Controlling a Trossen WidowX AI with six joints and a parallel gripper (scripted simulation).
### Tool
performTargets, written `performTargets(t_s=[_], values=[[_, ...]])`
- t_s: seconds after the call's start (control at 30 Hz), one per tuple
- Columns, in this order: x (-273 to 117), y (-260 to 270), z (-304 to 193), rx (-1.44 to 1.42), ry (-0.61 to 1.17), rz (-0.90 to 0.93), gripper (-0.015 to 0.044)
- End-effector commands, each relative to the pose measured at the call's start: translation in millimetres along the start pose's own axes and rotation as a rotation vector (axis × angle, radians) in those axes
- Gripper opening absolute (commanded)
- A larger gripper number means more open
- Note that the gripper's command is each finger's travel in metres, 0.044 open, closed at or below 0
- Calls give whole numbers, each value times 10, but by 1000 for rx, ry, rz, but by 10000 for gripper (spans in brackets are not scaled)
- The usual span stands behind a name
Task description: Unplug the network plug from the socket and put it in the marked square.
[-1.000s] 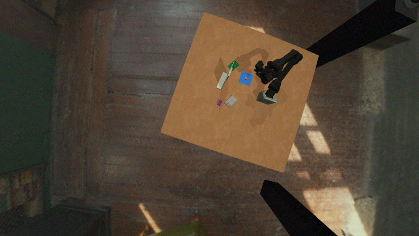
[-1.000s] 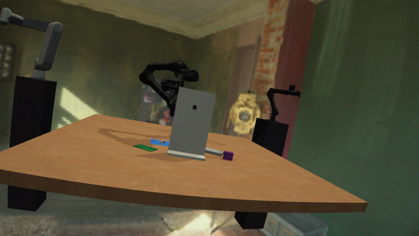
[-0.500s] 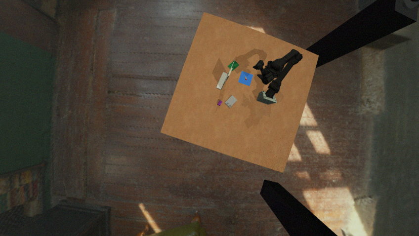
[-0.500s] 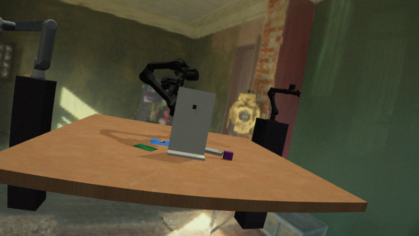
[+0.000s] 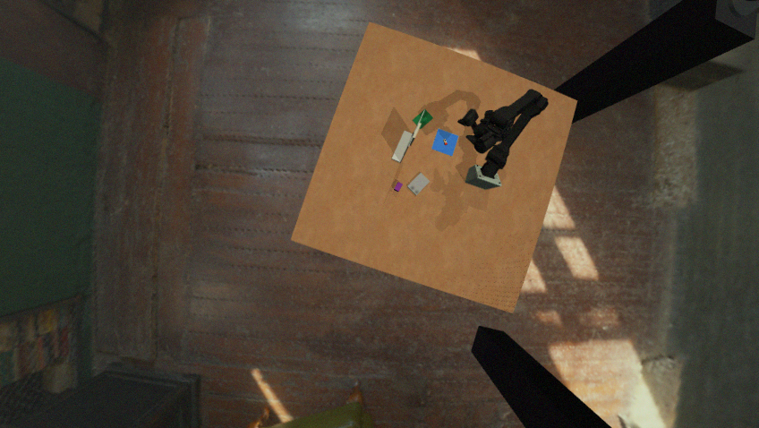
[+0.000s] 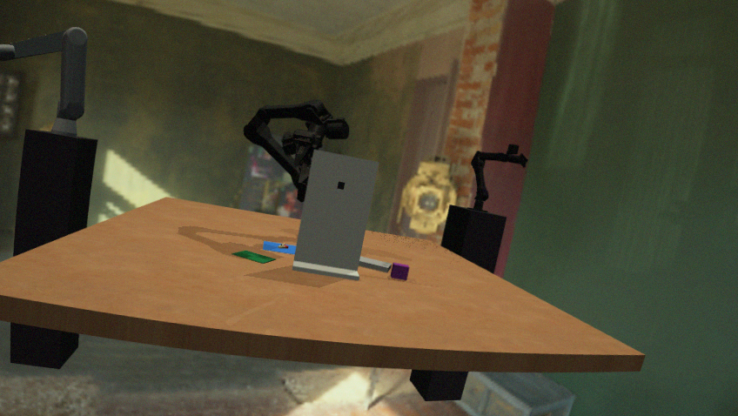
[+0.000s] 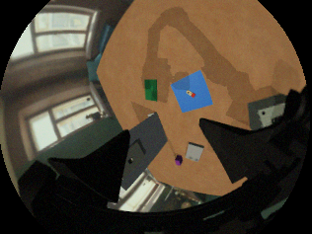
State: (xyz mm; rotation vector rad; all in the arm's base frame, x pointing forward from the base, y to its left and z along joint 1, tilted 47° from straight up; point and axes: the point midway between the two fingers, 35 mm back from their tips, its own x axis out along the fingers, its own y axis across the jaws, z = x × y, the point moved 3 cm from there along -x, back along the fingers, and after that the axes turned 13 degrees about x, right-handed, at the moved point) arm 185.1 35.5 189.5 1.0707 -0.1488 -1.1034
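The small orange-red plug (image 5: 444, 141) (image 6: 282, 246) (image 7: 191, 93) lies on the blue marked square (image 5: 439, 149) (image 6: 269, 244) (image 7: 202, 100), free of the fingers. The grey upright panel (image 5: 402, 146) (image 6: 335, 211) (image 7: 147, 140) stands left of the square, and its dark socket (image 6: 340, 184) looks empty. My gripper (image 5: 468, 119) (image 7: 165, 127) is open and holds nothing. It hangs high above the table, to the side of the square. The black arm (image 6: 278, 110) arches up behind the panel.
A green flat pad (image 5: 422, 116) (image 6: 252, 256) (image 7: 151, 89) lies beside the panel. A purple cube (image 5: 397, 185) (image 6: 399, 271) (image 7: 179, 160) and a grey flat block (image 5: 418, 183) (image 6: 374, 264) (image 7: 195, 152) lie on its other side. The arm's base (image 5: 482, 177) stands near the square.
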Motion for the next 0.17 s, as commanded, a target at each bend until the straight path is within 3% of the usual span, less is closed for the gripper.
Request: performTargets(t_s=[0.0,0.13], values=[[-1,-7,-3,0,-2,-5,440],[-1,-7,-3,0,-2,-5,440]])
